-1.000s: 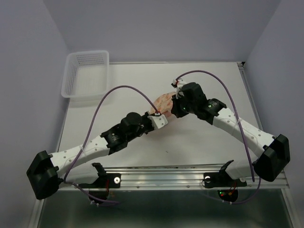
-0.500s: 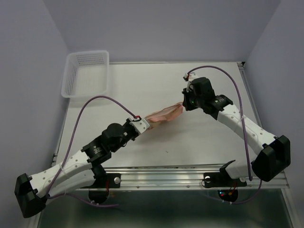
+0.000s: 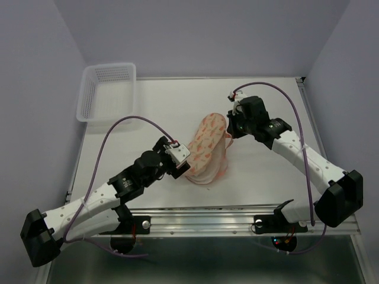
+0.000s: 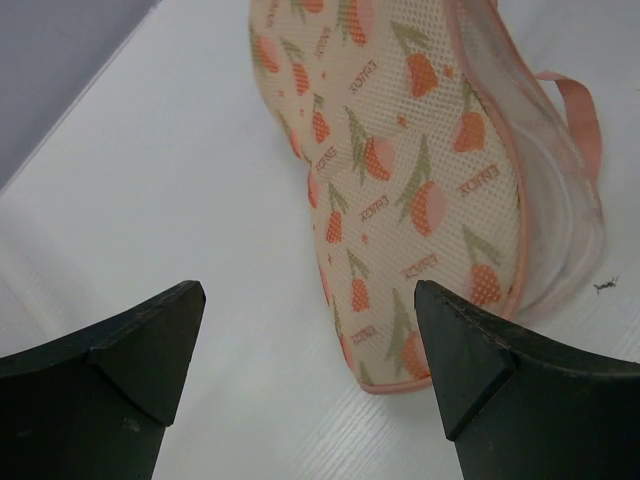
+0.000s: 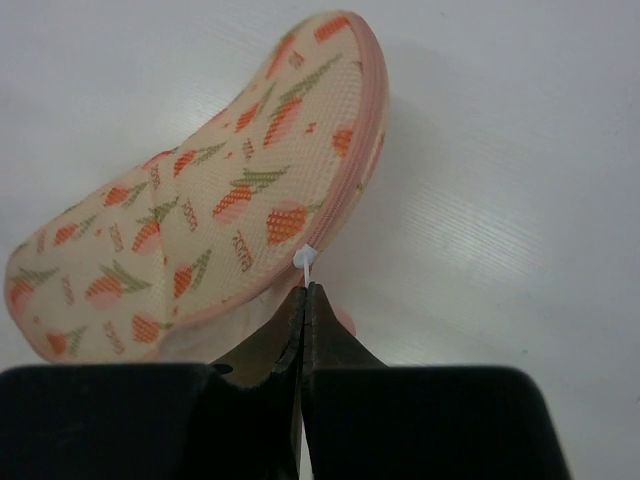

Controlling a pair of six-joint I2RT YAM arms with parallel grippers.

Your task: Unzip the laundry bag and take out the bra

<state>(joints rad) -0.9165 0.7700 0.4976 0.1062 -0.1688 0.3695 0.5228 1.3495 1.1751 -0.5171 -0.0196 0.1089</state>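
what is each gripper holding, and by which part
The right gripper pinches the laundry bag by the white pull tab on its zipper edge; the left gripper is open, holding nothing.

Table [image 3: 154, 106]: laundry bag [image 3: 207, 148], basket [image 3: 83, 103], maybe a speck [image 3: 207, 189]

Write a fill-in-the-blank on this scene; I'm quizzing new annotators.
The left gripper is ____, holding nothing.
The right gripper is ____ on the white zipper tab of the bag.
The basket sits at the far ____ corner of the table.
Missing words: open; shut; left.
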